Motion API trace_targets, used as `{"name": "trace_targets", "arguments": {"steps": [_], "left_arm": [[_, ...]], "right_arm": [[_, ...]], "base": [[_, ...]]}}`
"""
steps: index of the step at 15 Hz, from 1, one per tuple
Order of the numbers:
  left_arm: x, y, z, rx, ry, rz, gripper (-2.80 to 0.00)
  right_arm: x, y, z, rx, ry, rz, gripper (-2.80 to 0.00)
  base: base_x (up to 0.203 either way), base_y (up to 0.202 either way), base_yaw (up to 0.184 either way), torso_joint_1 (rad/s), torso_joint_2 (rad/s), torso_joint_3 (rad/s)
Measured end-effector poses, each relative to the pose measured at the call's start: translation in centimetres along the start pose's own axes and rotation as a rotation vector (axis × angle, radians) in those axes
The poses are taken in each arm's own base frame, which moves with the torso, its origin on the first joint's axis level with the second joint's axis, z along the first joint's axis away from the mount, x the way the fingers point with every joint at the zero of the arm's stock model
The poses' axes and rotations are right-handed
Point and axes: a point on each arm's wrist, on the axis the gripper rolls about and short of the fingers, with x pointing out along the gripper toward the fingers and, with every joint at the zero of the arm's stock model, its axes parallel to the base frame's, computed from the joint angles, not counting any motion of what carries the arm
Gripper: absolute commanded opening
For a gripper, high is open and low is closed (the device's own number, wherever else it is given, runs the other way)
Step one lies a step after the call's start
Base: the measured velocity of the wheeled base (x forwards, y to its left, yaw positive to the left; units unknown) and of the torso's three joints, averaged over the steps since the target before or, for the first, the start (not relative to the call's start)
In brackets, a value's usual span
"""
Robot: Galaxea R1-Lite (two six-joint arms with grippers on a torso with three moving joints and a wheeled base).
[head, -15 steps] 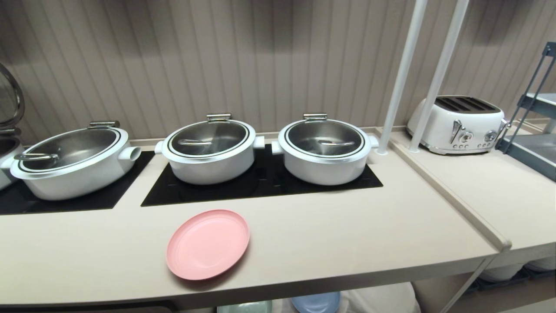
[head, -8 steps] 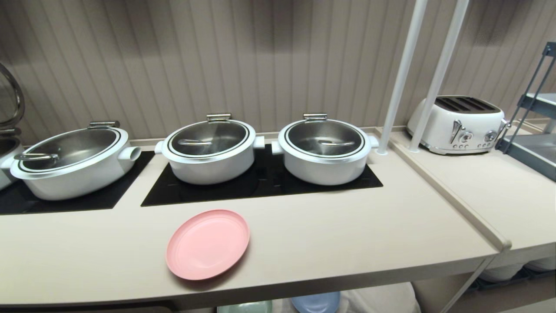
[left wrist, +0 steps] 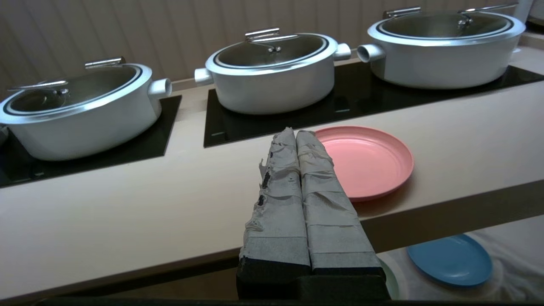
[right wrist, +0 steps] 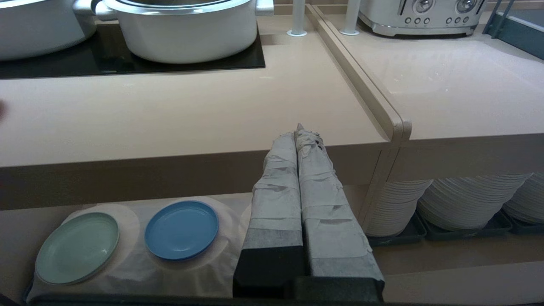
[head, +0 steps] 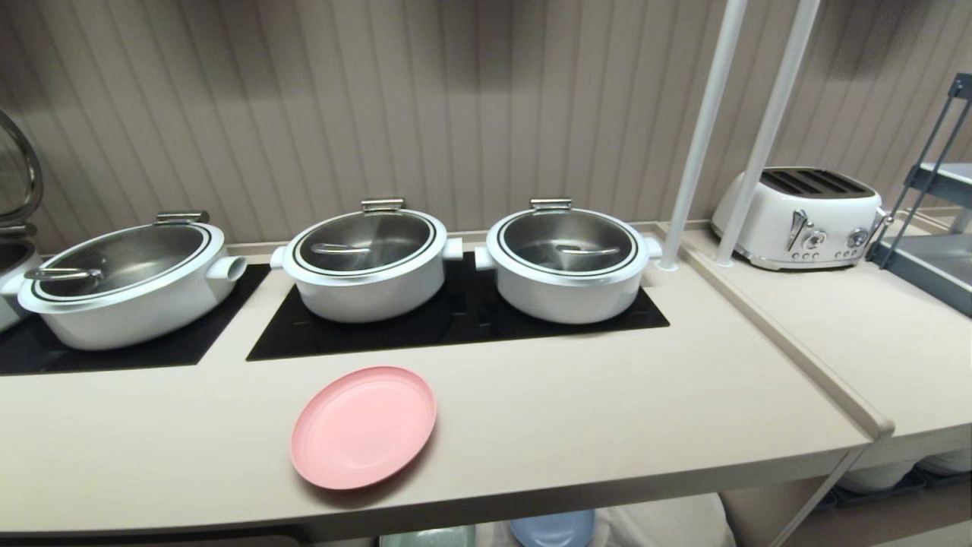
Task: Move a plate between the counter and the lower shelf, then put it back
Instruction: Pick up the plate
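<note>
Nothing has shifted in the head view since the earlier frames: the plate [head: 363,426] lies flat on the surface [head: 607,425], near its front edge and just in front of the black cooktop panel [head: 456,319] that carries two of the white lidded pots [head: 367,264]. Neither arm shows in that view. Seen from its own wrist camera, the left gripper [left wrist: 296,132] hovers off the front edge, a little to one side of the plate, its taped jaws pressed together and holding nothing; the right gripper [right wrist: 301,128] sits lower, level with the front edge, jaws likewise closed and empty. Under the surface, the lower shelf [right wrist: 140,272] already carries a mint-green plate [right wrist: 77,247] and a blue plate [right wrist: 181,229] on its white cloth. The plate's low rim lying flush gives closed jaws nothing to bite, so they would likely push it toward the pots unless they open first. The shelf's free room looks tight, so the plate could land on the blue one or snag the cloth.
</note>
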Motion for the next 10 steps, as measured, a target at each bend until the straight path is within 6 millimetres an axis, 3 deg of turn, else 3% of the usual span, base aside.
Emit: {"name": "trace_targets", "arguments": {"steps": [5,10], "left_arm": [[0.6,0.3,2.8,-0.003,0.000,-0.039,-2.80],[3.6,1.0,6.8,-0.022,0.086,-0.048,-2.80]], "right_arm": [[0.0,0.0,0.0,0.000,0.000,0.001,-2.80],[0.0,0.0,0.0,0.000,0.000,0.001,-2.80]], "base": [[0.000,0.000,0.000,0.000,0.00,0.000],[0.000,0.000,0.000,0.000,0.00,0.000]]}}
